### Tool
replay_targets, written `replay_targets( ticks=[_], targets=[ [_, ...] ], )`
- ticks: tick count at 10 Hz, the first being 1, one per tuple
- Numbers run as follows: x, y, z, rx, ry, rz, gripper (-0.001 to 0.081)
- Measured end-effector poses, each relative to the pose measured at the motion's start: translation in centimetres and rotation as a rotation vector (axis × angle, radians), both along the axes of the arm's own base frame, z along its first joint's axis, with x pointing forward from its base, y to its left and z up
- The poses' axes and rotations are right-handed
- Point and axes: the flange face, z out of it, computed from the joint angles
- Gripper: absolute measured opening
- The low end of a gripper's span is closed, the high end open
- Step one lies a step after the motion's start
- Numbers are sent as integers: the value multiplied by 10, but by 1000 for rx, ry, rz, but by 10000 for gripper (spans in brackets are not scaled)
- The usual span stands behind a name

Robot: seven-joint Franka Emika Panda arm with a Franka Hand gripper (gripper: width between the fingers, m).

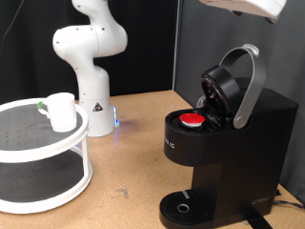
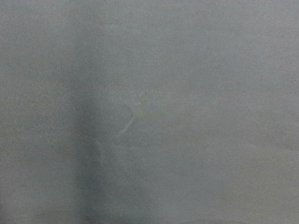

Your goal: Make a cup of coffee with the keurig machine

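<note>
The gripper is out of sight in both views, so whether its jaws are released or clenched cannot be told; the wrist view shows only a blurred grey field. One keurig machine (image 1: 224,143) stands on the bench (image 1: 133,143) with its lid raised and one red-topped pod (image 1: 193,120) seated in it. One cup (image 1: 62,112) sits on the white two-tier stand (image 1: 43,153) at the exterior view's left.

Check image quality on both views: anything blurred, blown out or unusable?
Exterior view: soft but readable; the keurig machine with its lid up, the red-topped pod and the cup all show; a white part at the top edge is cropped and bright. Wrist view: uniform grey blur, nothing recognisable, gripper not visible.
</note>
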Motion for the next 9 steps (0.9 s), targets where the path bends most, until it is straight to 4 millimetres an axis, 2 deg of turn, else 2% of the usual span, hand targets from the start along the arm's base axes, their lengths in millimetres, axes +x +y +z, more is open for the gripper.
replay_targets(
  ticks=[5, 6, 7, 9],
  targets=[
    [-2, 40, -18, -46, 21, 26, 808],
    [-2, 45, -22, -49, 22, 29, 716],
    [-2, 50, -25, -52, 24, 30, 716],
    [-3, 55, -29, -56, 28, 31, 442]
  ],
)
